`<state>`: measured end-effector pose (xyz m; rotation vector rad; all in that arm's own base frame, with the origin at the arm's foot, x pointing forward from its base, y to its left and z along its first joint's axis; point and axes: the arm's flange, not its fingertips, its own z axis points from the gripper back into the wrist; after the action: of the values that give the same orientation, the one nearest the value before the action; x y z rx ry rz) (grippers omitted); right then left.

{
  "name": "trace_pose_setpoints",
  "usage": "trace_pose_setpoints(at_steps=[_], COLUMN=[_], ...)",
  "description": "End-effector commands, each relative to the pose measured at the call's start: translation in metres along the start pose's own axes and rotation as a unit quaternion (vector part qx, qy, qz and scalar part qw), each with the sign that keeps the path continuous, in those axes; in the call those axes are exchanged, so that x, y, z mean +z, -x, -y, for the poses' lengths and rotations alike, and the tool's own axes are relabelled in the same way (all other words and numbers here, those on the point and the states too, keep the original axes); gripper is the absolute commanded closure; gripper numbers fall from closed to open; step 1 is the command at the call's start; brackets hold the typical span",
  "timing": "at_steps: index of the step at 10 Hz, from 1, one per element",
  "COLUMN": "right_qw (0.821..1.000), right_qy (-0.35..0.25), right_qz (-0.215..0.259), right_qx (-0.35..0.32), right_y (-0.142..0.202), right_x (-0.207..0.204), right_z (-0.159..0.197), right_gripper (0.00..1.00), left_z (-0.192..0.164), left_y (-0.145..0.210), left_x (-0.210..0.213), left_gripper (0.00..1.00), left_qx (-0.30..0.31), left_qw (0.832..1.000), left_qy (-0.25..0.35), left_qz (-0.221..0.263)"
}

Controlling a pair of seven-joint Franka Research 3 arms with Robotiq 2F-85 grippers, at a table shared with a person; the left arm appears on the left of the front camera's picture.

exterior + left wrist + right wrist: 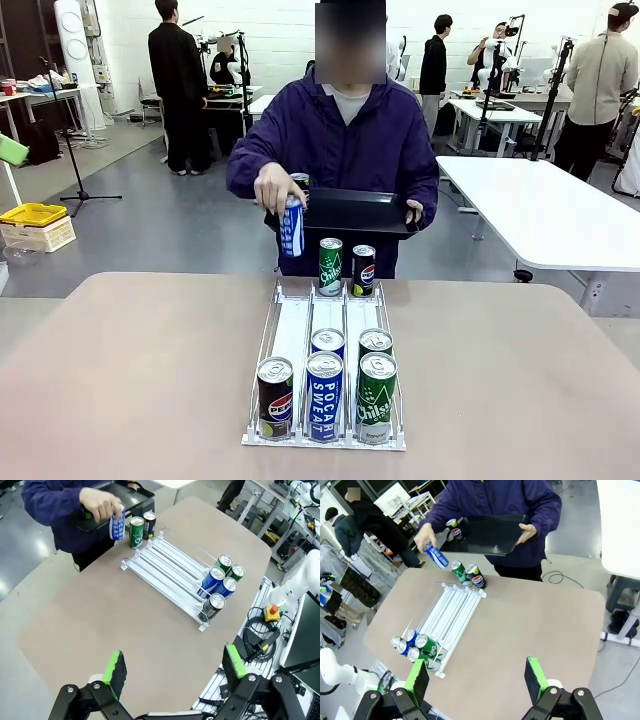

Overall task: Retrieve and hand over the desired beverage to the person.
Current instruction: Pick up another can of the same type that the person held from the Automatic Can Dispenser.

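Two cans (pixel 330 266) stand seemingly behind rack (pixel 291 335) on table (pixel 120 380).

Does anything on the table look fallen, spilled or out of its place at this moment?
Nothing is spilled or damaged; the standing cans are upright. A green can and a Pepsi can stand at the rack's far end, apart from five cans at its near end. The person's hand holds a blue can tilted.

The beige worktop (pixel 100 620) spreads out below and ahead of the left claw (pixel 175 667) and is bare just beyond its spread fingers. Farther ahead, a little to the right in that claw's view, a white lane rack (pixel 170 570) lies flat on the worktop. Five cans (pixel 212 579) are bunched at its right-hand end. At the rack's far-left end a green can (pixel 136 531) and a dark Pepsi can (pixel 149 524) stand upright, side by side.
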<state>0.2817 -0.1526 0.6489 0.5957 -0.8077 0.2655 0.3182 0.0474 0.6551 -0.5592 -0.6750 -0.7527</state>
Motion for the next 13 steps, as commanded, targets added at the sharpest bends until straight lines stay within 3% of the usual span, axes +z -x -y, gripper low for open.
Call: trace_pose_setpoints(at_steps=[1, 13], right_qw=[1.000, 1.000], right_qy=[-0.016, -0.016], right_qz=[0.007, 0.007], right_qx=[0.004, 0.004], right_y=[0.0000, 0.0000], right_x=[-0.0014, -0.0014], right_z=[0.0009, 0.0009], right_gripper=[0.00, 0.00], left_z=[-0.0005, -0.0005], left_y=[-0.0005, -0.0005], left_x=[0.0006, 0.0006], left_gripper=[0.00, 0.00], left_qx=[-0.007, -0.007], left_qw=[1.000, 1.000], left_qy=[0.007, 0.007], left_qz=[0.006, 0.006])
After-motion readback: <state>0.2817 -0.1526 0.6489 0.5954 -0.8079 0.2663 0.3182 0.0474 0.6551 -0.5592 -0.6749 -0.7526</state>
